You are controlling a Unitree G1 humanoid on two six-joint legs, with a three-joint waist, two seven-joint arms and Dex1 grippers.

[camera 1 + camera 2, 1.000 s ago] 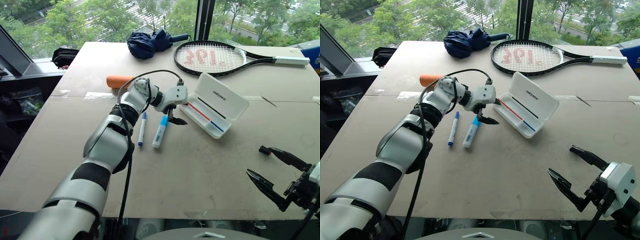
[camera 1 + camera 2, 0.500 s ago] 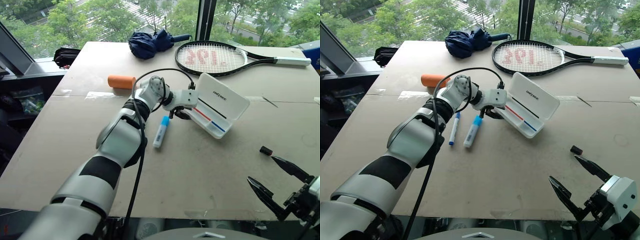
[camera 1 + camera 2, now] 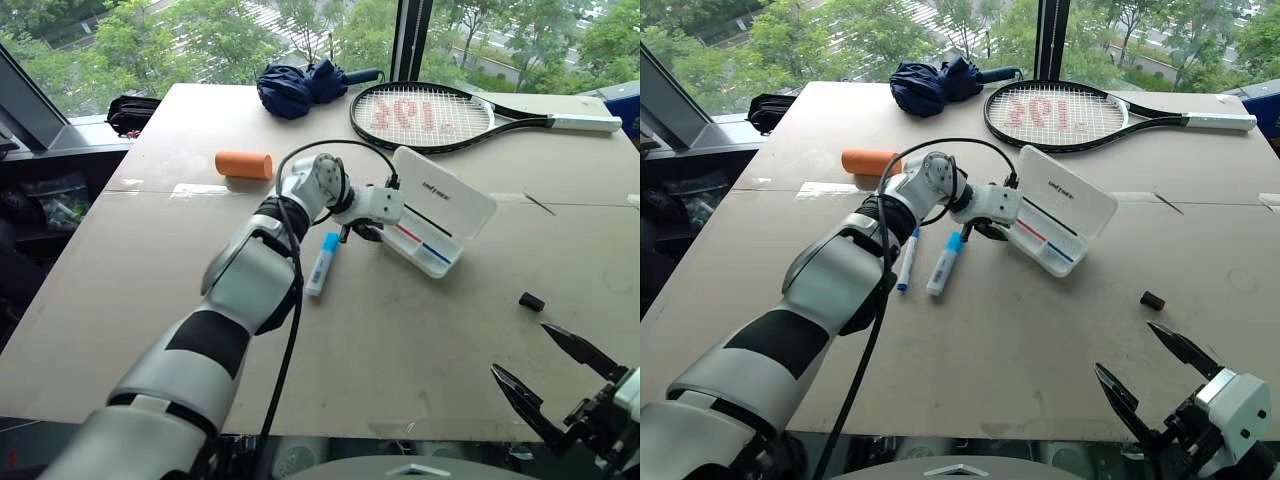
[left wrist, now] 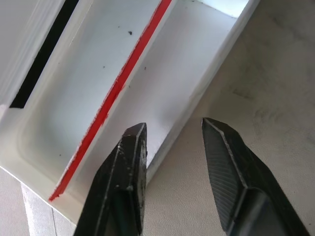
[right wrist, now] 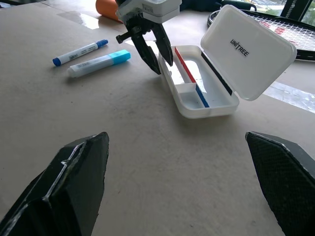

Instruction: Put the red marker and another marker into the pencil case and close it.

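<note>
A tan tabletop [image 3: 420,330] is seen by windows. On it one open pencil case [image 3: 440,215], one racket [image 3: 430,115] and one umbrella [image 3: 295,85] are counted.

By the left wrist, the left tool [image 4: 172,142] is found straddling the case wall, partly open, one red marker [image 4: 118,93] inside.

By the right wrist, the right tool [image 5: 182,177] is held wide apart; two loose markers [image 5: 98,63] are counted.

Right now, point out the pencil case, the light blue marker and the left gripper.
pencil case [image 5: 248,54]: right wrist view, on the raised open lid.
light blue marker [image 3: 942,265]: right eye view, mid-barrel, lying on the table.
left gripper [image 4: 172,142]: left wrist view, midway between fingertips, astride the case's near wall.
</note>
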